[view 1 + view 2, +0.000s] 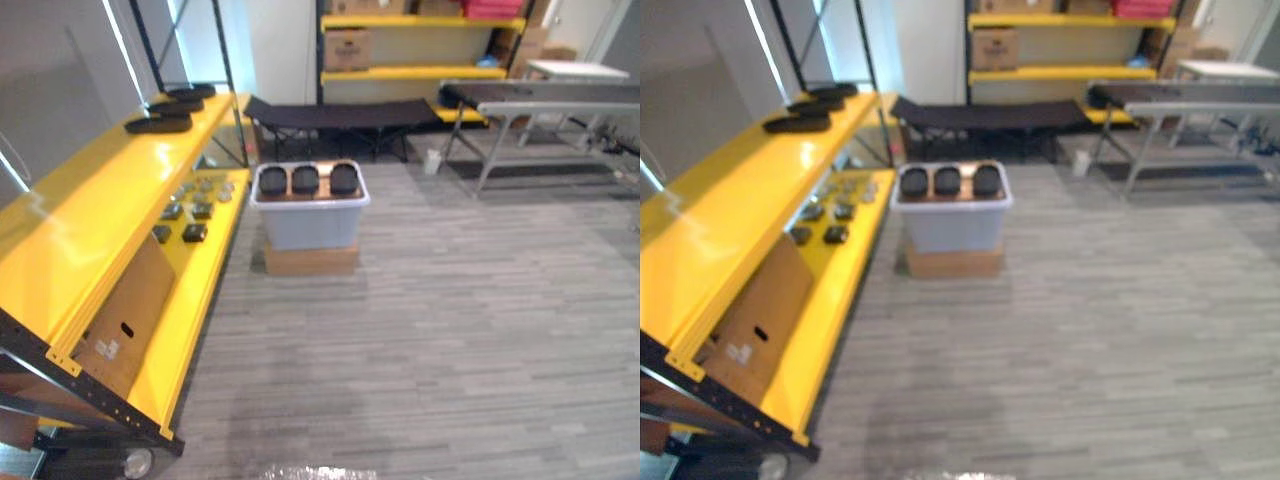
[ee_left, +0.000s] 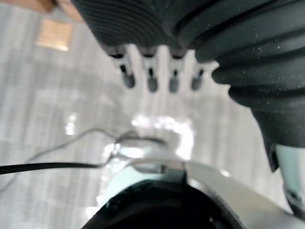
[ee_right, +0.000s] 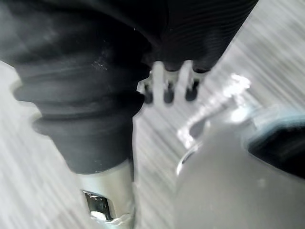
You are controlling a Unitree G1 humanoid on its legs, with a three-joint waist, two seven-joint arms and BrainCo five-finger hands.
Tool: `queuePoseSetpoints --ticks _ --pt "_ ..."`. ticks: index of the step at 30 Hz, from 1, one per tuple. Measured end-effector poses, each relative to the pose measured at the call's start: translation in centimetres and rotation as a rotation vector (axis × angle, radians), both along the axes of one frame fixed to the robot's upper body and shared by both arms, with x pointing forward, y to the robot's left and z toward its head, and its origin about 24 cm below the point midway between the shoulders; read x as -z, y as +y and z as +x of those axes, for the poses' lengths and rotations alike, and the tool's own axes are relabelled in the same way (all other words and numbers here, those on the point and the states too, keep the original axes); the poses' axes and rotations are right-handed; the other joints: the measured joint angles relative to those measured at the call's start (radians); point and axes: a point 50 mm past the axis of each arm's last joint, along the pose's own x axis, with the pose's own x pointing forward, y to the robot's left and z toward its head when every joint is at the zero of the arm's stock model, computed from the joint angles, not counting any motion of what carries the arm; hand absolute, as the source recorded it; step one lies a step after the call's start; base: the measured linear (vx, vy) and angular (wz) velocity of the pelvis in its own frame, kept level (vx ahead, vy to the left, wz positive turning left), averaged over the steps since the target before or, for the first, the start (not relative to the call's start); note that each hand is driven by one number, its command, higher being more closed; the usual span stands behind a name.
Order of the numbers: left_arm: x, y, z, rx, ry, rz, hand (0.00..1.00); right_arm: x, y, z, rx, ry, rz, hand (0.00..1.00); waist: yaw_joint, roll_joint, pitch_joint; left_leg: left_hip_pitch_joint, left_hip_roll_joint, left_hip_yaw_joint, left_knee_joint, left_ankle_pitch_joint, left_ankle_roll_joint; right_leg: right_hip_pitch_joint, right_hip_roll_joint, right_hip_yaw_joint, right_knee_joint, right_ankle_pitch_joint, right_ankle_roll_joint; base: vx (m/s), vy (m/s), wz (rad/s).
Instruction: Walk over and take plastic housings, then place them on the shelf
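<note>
You see a glossy yellow metal shelf (image 1: 110, 200), matt black plastic housings (image 1: 305, 180), a smooth grey plastic bin (image 1: 310, 228) and a matt floor (image 1: 450, 330).

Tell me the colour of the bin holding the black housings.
The bin is pale blue-grey; left eye view shows it best.

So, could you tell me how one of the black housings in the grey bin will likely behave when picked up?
Probably stiff and light: the housings look like rounded plastic shells. Their curved tops may slip when gripped. They stand side by side in the bin, so lifting one might knock its neighbours.
</note>
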Motion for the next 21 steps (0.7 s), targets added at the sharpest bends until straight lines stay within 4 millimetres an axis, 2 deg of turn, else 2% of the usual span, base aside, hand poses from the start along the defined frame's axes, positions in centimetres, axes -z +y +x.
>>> queuePoseSetpoints --ticks 2,6,14,15,21 --pt "0.1 -0.1 -0.1 -0.007 0.017 -0.004 0.00 0.1 0.1 -0.6 0.050 0.019 0.013 0.00 -0.001 0.003 0.005 0.031 -0.003 0.007 -0.027 0.015 0.001 0.042 -0.001 -0.012 -0.048 0.037 0.005 0.13 0.060 -0.01" --pt "0.1 0.0 -0.2 -0.011 0.018 -0.006 0.00 0.2 0.4 -0.8 0.077 0.022 0.026 0.00 0.000 -0.002 0.004 0.085 -0.006 0.011 -0.073 0.022 0.010 0.088 0.004 -0.015 -0.087 0.043 0.001 0.16 0.048 -0.02" --pt "0.1 0.1 0.1 -0.025 0.009 -0.005 0.00 0.1 0.9 1.5 0.109 -0.041 0.045 0.00 0.000 -0.001 0.024 0.114 -0.008 0.011 -0.095 0.023 0.010 0.104 0.002 -0.031 -0.087 0.038 0.030 0.06 0.018 0.02" --pt "0.1 0.2 0.2 -0.024 0.002 -0.003 0.00 0.1 1.0 1.9 0.112 -0.050 0.049 0.00 0.001 -0.010 0.036 0.121 -0.008 0.012 -0.101 0.023 0.010 0.108 0.002 -0.031 -0.087 0.038 0.031 -0.03 -0.001 -0.01" --pt "0.0 0.5 0.5 -0.022 -0.024 0.011 0.00 0.0 1.7 2.6 0.091 -0.086 0.078 0.00 0.007 -0.017 0.039 0.122 -0.010 0.031 -0.106 0.023 0.010 0.105 0.001 -0.032 -0.087 0.037 0.031 -0.06 -0.017 -0.08"
